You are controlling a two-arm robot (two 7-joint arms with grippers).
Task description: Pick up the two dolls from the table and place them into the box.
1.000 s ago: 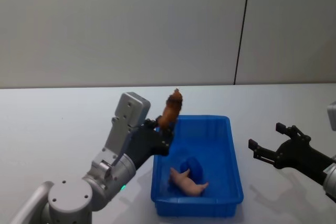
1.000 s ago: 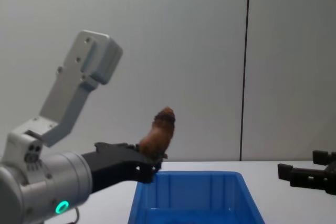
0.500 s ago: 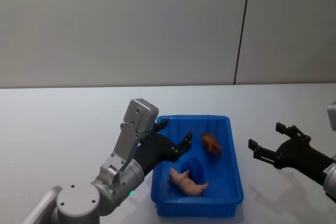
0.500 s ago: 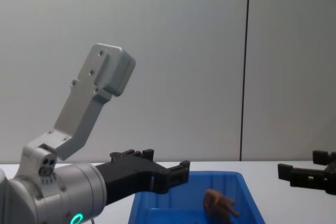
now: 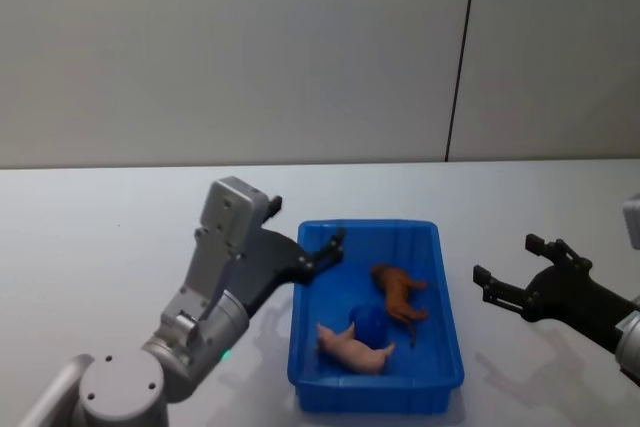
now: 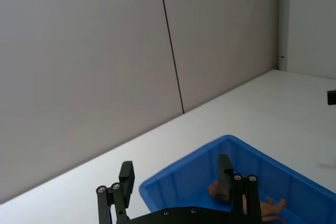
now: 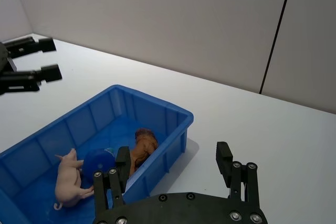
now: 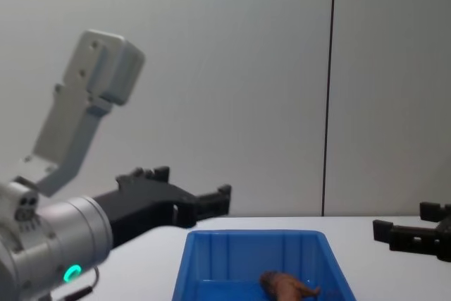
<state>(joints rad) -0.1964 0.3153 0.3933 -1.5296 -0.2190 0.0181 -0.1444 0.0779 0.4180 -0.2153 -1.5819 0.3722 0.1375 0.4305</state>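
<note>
blue box (image 5: pixel 445 342): brown doll (image 5: pixel 398 290), pink doll (image 5: pixel 352 346) inside | left gripper (image 5: pixel 304 238) jaws wide, empty | right gripper (image 5: pixel 512 268) jaws wide

Behind the far edge, a plain pale grey panelled wall (image 5: pixel 230 47), split right of centre by a thin dark vertical seam (image 5: pixel 461 52). Evenly, softly lit, without hard shadows.

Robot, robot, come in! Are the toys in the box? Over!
Left gripper open, empty, above the box's far-left rim. Right gripper open, parked right of the box. Brown doll and pink doll both inside. Nothing in the way.
</note>
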